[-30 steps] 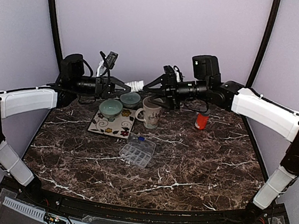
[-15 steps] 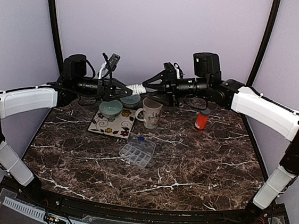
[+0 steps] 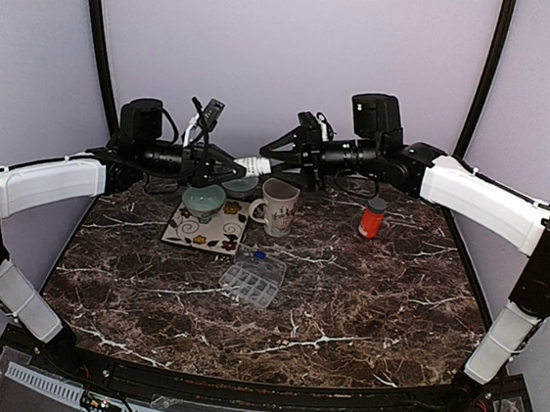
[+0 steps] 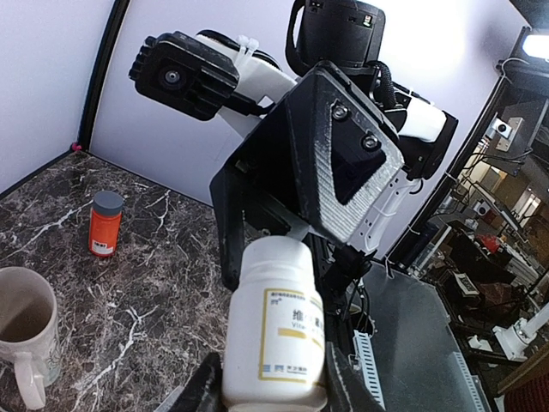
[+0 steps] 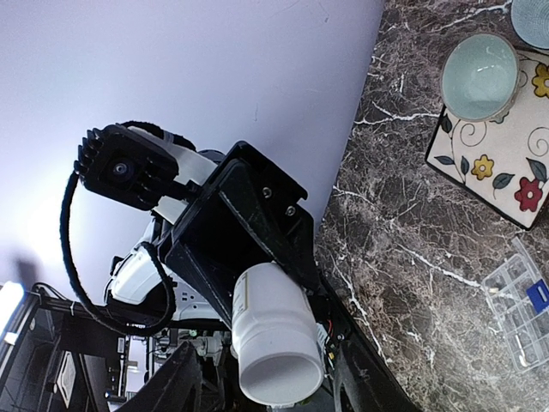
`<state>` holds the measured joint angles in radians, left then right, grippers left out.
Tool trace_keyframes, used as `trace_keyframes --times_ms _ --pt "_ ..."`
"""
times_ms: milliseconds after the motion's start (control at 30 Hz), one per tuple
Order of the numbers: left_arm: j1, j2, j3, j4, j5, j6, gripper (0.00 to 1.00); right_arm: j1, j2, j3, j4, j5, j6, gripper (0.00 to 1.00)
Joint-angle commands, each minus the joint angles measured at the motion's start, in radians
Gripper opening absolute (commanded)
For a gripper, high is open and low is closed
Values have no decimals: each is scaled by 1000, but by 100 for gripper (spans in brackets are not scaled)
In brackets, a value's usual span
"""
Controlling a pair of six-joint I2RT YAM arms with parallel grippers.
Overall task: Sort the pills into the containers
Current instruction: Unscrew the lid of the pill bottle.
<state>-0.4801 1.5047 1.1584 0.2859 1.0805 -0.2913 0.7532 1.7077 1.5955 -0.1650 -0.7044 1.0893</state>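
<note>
The worktop (image 3: 364,294) was the largest thing before me, a dark brown marble slab run through with thin white veins. Above its far edge my two arms, black joints under smooth white shells, reached in toward each other.

A square ceramic plate (image 3: 206,226), cream with painted flowers and curls, lay flat toward the back left. Just in front of it, near the middle of the worktop, lay the clear plastic pill box (image 3: 253,277), a grid of small square cells. A cream mug (image 3: 277,206) with a looped handle stood upright just right of the plate. A glossy pale green bowl (image 3: 203,199) sat on the plate, and a second one (image 3: 240,184) behind it.

The white pill bottle (image 4: 274,343), a smooth plastic cylinder with a paper label, hung on its side in the air above the mug. My left claw (image 4: 274,393) was part closed and gripped its body. My right claw (image 5: 262,382) stood half open, its ribbed black fingers on either side of the round cap (image 4: 276,255); I could not tell whether they touched it.

A small orange vial (image 3: 373,218) with a grey lid stood upright at the back right, well apart.
</note>
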Motion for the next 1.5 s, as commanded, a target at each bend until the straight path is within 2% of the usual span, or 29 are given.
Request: trace_keyframes --times_ms 0,333,700,933,1167,1467 --pt "-9 -25 37 -21 0 37 0 -6 15 40 13 -19 -12 50" --pt "-13 -15 54 -39 -10 49 0 -6 26 44 -1 -27 -29 36" --pt "-13 -8 51 -15 -4 16 0 -6 17 42 -22 -21 -111 15" --pt "-13 8 30 131 60 -165 0 -11 -28 -9 54 -54 -276 12" --pt "-13 24 -3 303 112 -368 0 -12 -59 -12 61 -59 -495 12" --pt "-14 40 -17 386 152 -491 0 -14 -58 19 -12 -44 -685 13"
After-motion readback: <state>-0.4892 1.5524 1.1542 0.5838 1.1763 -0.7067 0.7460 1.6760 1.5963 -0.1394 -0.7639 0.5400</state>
